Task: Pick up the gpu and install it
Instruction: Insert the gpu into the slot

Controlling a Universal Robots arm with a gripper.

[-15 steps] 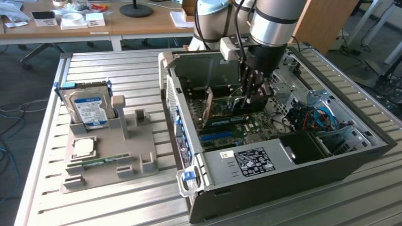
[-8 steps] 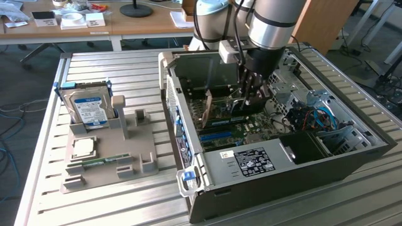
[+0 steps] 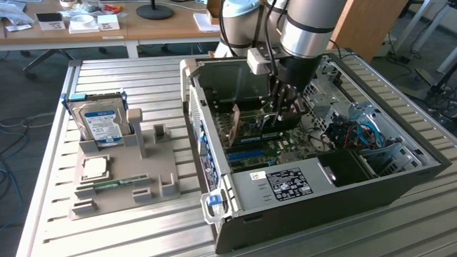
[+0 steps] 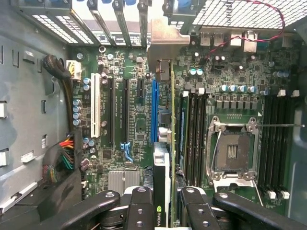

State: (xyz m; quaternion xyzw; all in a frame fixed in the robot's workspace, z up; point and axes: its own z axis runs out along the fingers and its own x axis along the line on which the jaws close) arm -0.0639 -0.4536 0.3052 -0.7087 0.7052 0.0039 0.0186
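Well, in the exterior view my gripper point(image 3: 283, 113) reaches down inside the computer case point(image 3: 357, 206), upper centre of frame, and the gpu point(image 3: 275, 127) seems to hang beneath it.

In the wrist view my fingers point(image 4: 139, 211) pinch the gpu point(image 4: 163, 177) edge-on over the motherboard point(image 4: 124, 120) slots.

I judge it light, stiff and fragile, so I grip the cooler and board edge, never the contacts.

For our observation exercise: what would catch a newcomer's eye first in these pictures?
The open computer case on the slatted table, with the arm's gripper inside it. In the wrist view the gripper grips the gpu edge-on above the motherboard. On the exterior view's left, a blue-labelled hard drive stands in a grey holder.
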